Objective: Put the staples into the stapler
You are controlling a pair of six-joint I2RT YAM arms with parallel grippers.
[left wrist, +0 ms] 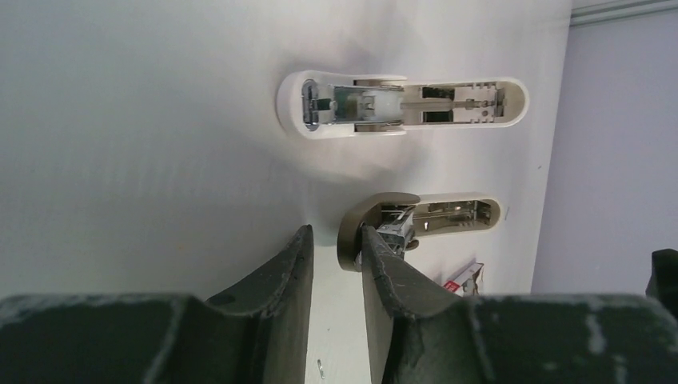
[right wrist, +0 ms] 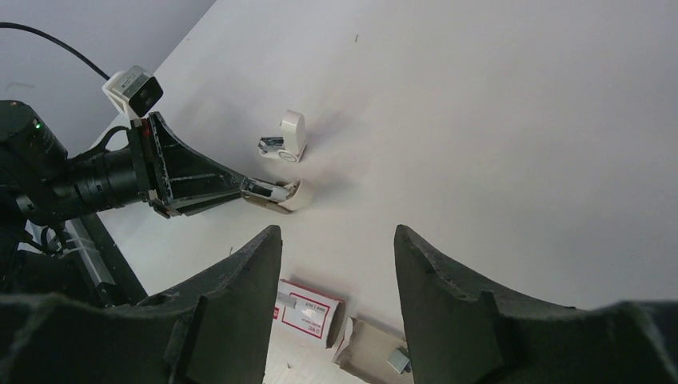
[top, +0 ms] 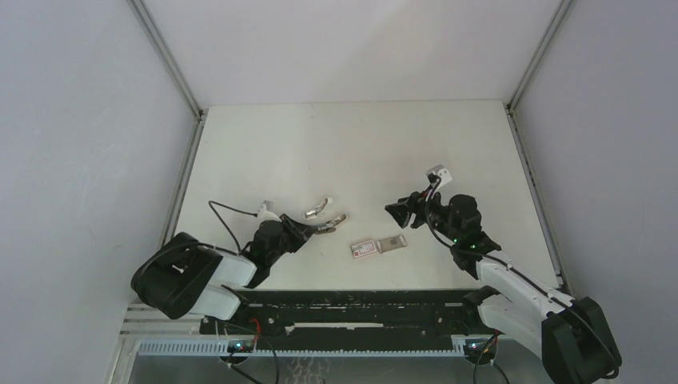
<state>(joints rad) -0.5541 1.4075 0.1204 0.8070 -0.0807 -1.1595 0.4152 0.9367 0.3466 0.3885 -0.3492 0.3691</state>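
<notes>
The stapler (left wrist: 400, 104) lies opened out in 2 white halves on the table (top: 360, 144), not yet loaded, the left gripper (left wrist: 337, 232) slightly parted and touching 1 half, while the right gripper (right wrist: 336, 232) hovers half open and empty above the box (right wrist: 308, 308), whose tray (right wrist: 364, 352) seems to hold the staples (right wrist: 397, 361).

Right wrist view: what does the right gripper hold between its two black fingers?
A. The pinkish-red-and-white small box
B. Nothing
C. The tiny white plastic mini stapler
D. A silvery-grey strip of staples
B: the right gripper stands open with nothing gripped between its fingers. The tiny white plastic mini stapler lies far off at the left gripper, and the pinkish-red-and-white small box rests on the white table.
</notes>
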